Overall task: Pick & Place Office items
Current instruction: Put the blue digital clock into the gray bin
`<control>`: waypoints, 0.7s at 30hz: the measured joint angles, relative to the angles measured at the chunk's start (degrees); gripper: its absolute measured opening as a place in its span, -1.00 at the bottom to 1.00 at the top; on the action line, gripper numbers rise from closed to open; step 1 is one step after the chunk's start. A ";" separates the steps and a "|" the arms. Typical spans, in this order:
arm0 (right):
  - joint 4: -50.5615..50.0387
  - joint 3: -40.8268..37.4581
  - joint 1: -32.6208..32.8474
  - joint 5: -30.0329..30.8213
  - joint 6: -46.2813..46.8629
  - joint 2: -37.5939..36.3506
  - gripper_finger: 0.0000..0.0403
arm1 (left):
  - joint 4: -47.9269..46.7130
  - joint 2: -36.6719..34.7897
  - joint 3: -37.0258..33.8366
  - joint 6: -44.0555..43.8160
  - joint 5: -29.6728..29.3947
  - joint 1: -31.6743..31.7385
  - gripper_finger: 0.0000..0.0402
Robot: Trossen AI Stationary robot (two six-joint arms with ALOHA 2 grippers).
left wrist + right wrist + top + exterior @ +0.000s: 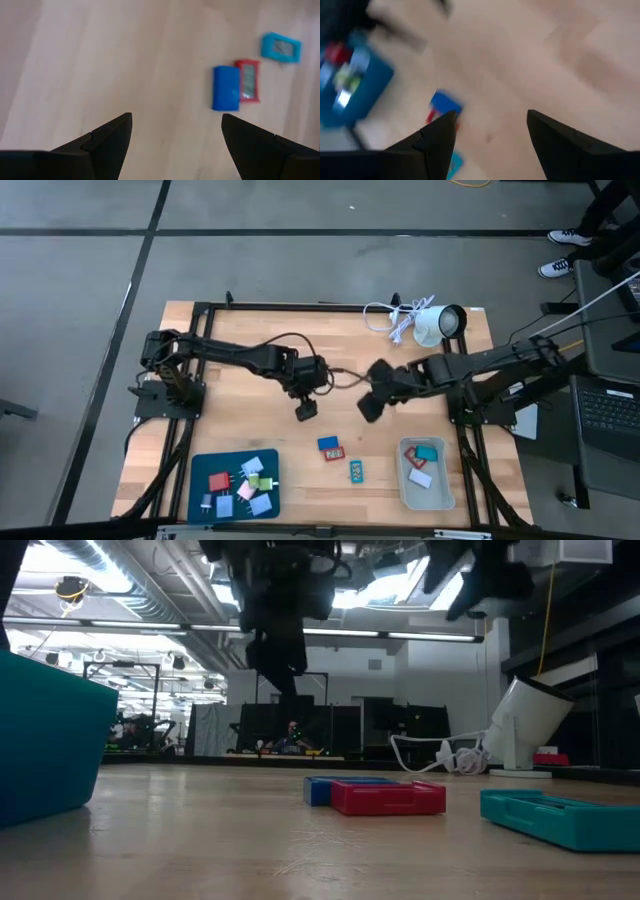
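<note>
- High view: I see the blue piece [327, 444] touching the red piece [334, 453], long sides together, between blue tray [200, 470] and grey bin [405, 490].
- Left gripper [305, 410] hangs above them, fingers spread, empty.
- Right gripper [370, 408], beside it, likewise spread.

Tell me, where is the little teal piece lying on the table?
In the high view the teal piece lies alone on the bare wood near the front edge, between the red and blue pieces and the grey tray.

Flat blue piece [327, 444] touching red piece [334, 453] mid-table, teal piece [356, 470] just nearer, other pieces in blue tray [199, 468] left and grey bin [405, 480] right.
</note>
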 joint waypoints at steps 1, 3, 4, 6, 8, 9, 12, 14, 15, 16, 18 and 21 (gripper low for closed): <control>-2.44 2.19 -0.32 2.40 1.00 0.37 0.22 | 0.14 0.00 0.00 1.26 0.78 -0.27 0.50; -7.56 6.47 -0.97 6.57 3.64 0.60 0.22 | 0.12 0.28 0.01 2.71 3.21 -0.70 0.50; -10.58 8.55 -1.10 8.39 5.30 0.58 0.22 | 0.12 0.73 0.06 2.88 3.93 -1.13 0.50; -15.79 12.57 -1.10 11.75 8.93 0.54 0.22 | -1.38 1.92 0.00 4.07 4.91 -2.30 0.50; -19.71 15.98 -0.81 14.23 11.73 0.54 0.22 | -1.29 3.41 0.00 4.87 4.46 -4.46 0.50; -21.07 17.38 -0.64 14.99 12.76 0.54 0.22 | -1.19 4.37 0.00 4.80 3.62 -5.94 0.50; -22.38 19.72 -0.47 16.70 14.91 0.50 0.22 | 1.40 7.42 -0.02 1.46 0.57 -9.82 0.50; -22.51 20.05 -0.47 16.90 16.00 0.50 0.22 | 3.65 9.32 -0.02 -1.36 0.62 -11.45 0.50; -22.56 20.06 -0.47 16.90 16.47 0.50 0.22 | 4.45 10.27 -0.02 -2.72 1.08 -12.02 0.50; -22.62 20.06 -0.47 16.87 16.68 0.51 0.22 | 4.63 11.10 -0.02 -3.88 1.11 -12.58 0.50; -22.62 20.06 -0.40 16.42 17.10 0.52 0.22 | 4.80 12.05 -0.07 -5.93 -0.86 -13.76 0.50; -22.62 20.06 -0.40 16.26 16.99 0.82 0.22 | 6.72 12.95 -0.07 -8.20 -2.66 -15.04 0.50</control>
